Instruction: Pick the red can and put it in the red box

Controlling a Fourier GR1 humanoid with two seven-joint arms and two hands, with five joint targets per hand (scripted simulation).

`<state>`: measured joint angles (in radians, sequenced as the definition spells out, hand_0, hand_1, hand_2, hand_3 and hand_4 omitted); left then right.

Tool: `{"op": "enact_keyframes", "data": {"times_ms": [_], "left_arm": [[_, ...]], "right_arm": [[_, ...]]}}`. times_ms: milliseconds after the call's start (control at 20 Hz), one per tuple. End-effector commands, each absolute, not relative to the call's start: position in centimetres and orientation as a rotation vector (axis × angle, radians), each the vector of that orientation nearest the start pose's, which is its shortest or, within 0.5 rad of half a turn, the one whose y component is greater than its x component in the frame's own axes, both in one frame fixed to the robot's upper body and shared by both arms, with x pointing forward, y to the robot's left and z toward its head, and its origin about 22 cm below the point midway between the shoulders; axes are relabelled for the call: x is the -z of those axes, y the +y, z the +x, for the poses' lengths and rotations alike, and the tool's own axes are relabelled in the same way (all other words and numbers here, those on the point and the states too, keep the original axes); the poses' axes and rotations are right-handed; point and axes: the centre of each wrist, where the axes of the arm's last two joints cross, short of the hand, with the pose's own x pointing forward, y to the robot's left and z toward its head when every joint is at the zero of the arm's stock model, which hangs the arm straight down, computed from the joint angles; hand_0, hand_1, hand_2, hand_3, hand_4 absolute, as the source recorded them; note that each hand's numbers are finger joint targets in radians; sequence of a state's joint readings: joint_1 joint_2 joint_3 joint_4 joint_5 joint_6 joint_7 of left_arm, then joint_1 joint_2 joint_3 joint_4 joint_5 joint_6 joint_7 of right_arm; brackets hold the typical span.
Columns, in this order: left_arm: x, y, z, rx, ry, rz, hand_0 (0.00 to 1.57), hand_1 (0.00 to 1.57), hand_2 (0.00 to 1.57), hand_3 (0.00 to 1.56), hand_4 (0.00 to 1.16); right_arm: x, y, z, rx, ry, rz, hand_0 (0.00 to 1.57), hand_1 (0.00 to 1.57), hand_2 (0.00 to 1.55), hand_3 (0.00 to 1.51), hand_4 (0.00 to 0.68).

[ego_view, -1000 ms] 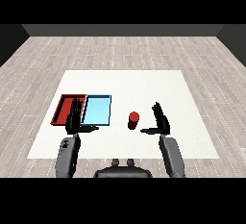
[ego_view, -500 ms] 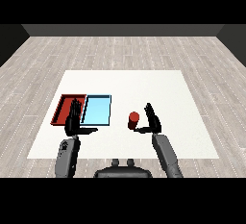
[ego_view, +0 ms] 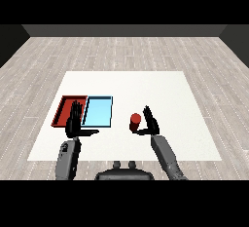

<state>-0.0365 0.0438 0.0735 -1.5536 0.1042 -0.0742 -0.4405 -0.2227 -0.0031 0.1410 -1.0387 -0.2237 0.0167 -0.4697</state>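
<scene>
The red can point(ego_view: 135, 121) stands upright on the white bench point(ego_view: 160, 92), right of the two trays and apart from them. The right robot hand point(ego_view: 151, 122) is just beside it on the right, palm turned toward the can, fingers straight and raised, thumb reaching under toward the can's base (whether it touches the can cannot be told). Nothing is curled round the can; this hand is released.

To the left lies the blue tray point(ego_view: 98, 111), and touching its left side the red tray point(ego_view: 67, 110), both flat on the bench. The left robot hand point(ego_view: 75, 123) is raised over the near edge of the trays, about where the two meet, fingers straight up and thumb stretched out to the right; it too is released and grasps nothing. Both grey forearms come in from the lower corners. Around the bench is pale plank floor point(ego_view: 126, 53).
</scene>
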Motion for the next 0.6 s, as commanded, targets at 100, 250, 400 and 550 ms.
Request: {"op": "enact_keyframes", "data": {"times_ms": [100,250,400,550], "left_arm": [[-1.4,25.1,23.1,-0.063,-2.031,-0.037,0.00,0.00,0.00,0.00,0.00],[-1.8,26.1,25.1,-0.040,-2.042,-0.034,0.00,0.00,0.00,0.00,0.00],[-1.9,26.4,23.9,-0.035,-2.033,-0.026,0.00,0.00,0.00,0.00,0.00],[-2.6,26.1,22.8,-0.038,-2.033,-0.041,0.00,0.00,0.00,0.00,0.00]], "right_arm": [[9.0,-18.0,27.7,0.048,-1.679,0.307,0.00,0.00,0.00,0.00,0.000],[7.8,-16.2,27.9,0.009,-1.661,0.317,0.00,0.00,0.00,0.00,0.000],[6.5,-15.6,26.8,0.026,-1.647,0.351,0.00,0.00,0.00,0.00,0.000],[8.1,-16.1,30.3,0.039,-1.641,0.333,0.00,0.00,0.00,0.00,0.000]]}}
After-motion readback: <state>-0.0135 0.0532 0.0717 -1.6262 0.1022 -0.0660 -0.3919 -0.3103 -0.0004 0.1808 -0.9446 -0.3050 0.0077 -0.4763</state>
